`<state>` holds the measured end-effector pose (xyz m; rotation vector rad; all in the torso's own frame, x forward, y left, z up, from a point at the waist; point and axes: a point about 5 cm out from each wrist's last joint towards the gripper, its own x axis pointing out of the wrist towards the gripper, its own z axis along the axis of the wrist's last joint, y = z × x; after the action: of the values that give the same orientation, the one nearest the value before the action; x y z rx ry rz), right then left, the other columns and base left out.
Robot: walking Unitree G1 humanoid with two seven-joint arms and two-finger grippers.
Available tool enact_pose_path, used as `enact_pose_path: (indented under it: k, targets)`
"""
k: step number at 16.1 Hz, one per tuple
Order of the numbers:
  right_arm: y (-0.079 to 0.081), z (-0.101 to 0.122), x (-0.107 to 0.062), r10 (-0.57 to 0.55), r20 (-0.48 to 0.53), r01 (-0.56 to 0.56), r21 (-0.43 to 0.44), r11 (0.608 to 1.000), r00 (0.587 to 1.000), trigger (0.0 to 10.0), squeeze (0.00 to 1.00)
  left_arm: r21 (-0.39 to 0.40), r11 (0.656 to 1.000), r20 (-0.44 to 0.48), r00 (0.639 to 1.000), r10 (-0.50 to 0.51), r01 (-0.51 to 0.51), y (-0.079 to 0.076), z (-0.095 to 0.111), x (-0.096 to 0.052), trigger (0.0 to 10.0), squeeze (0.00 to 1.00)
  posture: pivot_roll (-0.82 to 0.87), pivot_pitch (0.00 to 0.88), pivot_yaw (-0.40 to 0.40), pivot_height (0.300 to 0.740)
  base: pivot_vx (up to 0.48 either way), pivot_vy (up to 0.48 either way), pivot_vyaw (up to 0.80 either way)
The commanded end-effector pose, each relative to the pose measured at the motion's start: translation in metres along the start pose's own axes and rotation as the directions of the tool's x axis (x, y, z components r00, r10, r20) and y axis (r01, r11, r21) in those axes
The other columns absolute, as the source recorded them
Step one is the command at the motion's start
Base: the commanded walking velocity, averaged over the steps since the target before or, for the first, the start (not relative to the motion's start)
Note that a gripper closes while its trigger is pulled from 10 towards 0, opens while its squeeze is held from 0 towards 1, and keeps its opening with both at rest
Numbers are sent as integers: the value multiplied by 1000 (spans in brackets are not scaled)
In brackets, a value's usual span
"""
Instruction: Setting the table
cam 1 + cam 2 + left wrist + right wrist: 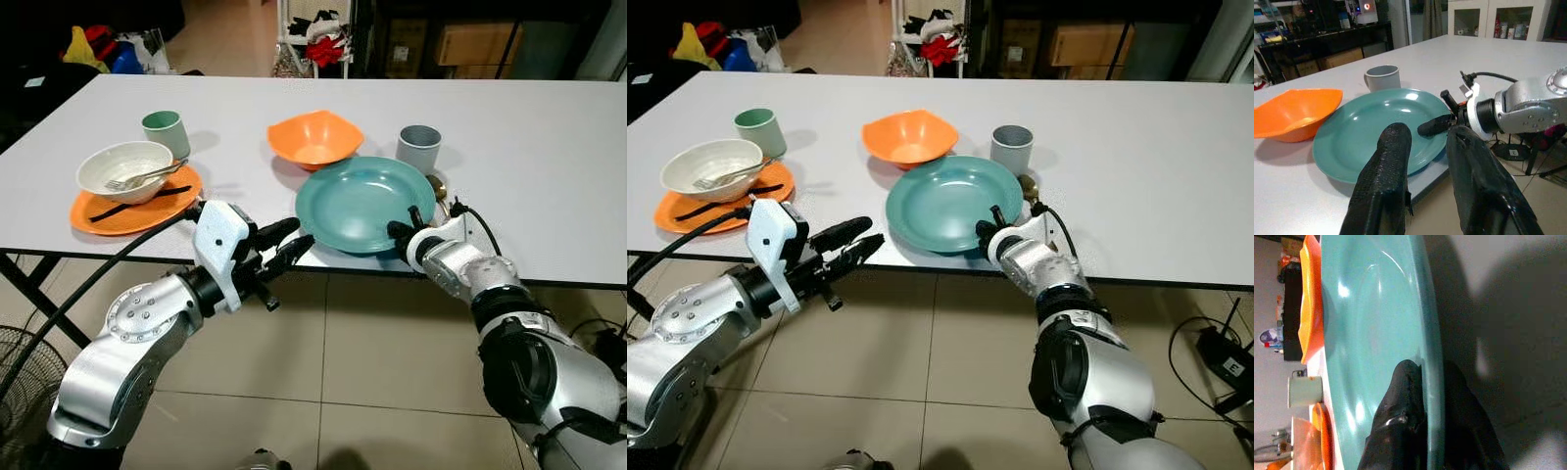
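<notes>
**Teal plate pinched at the worktop's near edge**

The white worktop (549,157) runs out of frame on both sides. The teal plate (353,201) lies at its near edge, rim just inside it. The right end effector (404,230) is clamped on that rim, one finger above, the other hidden beneath. Left of the plate, off the edge, the left end effector (289,245) hovers with fingers apart. Behind the plate sit an orange bowl (313,137) and a grey cup (419,147); a small object beside the cup is half hidden.
</notes>
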<state>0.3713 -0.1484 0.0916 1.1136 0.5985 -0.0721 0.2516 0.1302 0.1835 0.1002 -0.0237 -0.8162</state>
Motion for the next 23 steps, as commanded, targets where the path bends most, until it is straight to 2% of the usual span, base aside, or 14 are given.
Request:
enact_pose_path:
  k: [1,4,7,10,15,17,19,22,23]
  targets:
    - [4,-1,2,-4,-1,4,-23,1000,1000,10000,1000,13,1000,-1,1000,9,-9,3,3,2,10000,0,170,0,47,740,0,0,0]
    - [3,5,1,-9,24,10,-43,999,1000,10000,1000,19,1000,6,1000,19,-19,7,5,4,10000,0,169,0,52,740,0,0,0]
    - [5,20,-4,-9,39,13,-102,995,999,10000,1000,20,999,15,999,31,-31,9,7,4,10000,0,165,0,52,740,0,0,0]
    - [-1,38,-13,-76,26,78,-124,989,997,10000,1000,12,999,23,999,42,-42,9,7,4,10000,0,153,0,53,740,0,0,0]
    - [6,43,-26,17,-76,-27,-130,991,997,10000,1000,2,999,25,999,43,-43,7,5,5,10000,0,140,0,58,740,0,0,0]
    - [3,45,-42,37,-104,-51,-138,989,994,10000,1000,-7,999,31,998,53,-52,7,5,4,10000,0,143,0,55,740,0,0,0]
    - [-3,43,-59,23,-117,-45,-189,981,993,10000,1000,-12,999,27,998,54,-53,5,3,4,10000,0,137,0,61,740,0,0,0]
    - [-9,37,-104,51,-102,-79,-297,952,993,10000,1000,-22,997,18,997,70,-70,5,0,4,10000,0,137,0,55,740,0,0,0]
    - [-8,36,-112,61,-98,-89,-321,943,993,10000,1000,-25,997,18,997,79,-78,6,0,4,10000,0,135,0,54,740,0,0,0]
